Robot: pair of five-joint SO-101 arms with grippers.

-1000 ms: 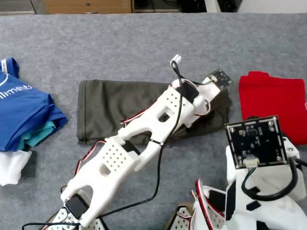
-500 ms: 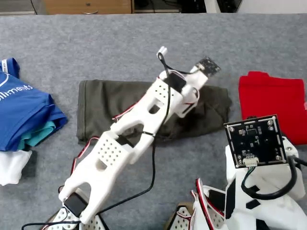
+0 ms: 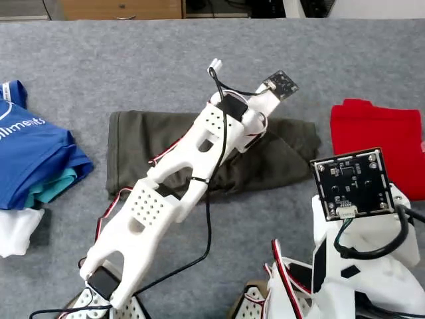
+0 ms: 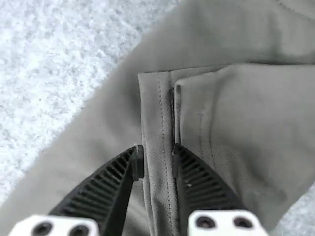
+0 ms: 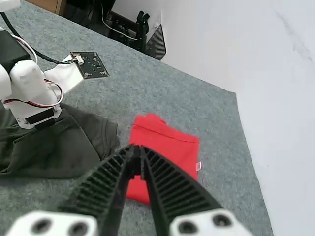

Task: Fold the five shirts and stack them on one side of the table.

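Note:
An olive shirt (image 3: 153, 149) lies flat in the middle of the grey table (image 3: 166, 60). My left arm (image 3: 212, 133) stretches over it to its right part. In the left wrist view my left gripper (image 4: 156, 160) is closing on a hemmed fold of the olive shirt (image 4: 236, 123). A folded red shirt (image 3: 378, 136) lies at the right edge. My right arm (image 3: 358, 252) stands near the front right, and its gripper (image 5: 138, 151) is shut with nothing in it, held above the table short of the red shirt (image 5: 165, 142).
At the left edge a folded blue shirt (image 3: 33, 153) sits on a teal one (image 3: 53, 186), with a white shirt (image 3: 16, 229) just in front. Bare table lies behind the olive shirt. Wooden furniture (image 3: 119, 8) and cables stand beyond the far edge.
My left arm has moved leftwards and towards the far side. The right arm's gripper has sunk slightly.

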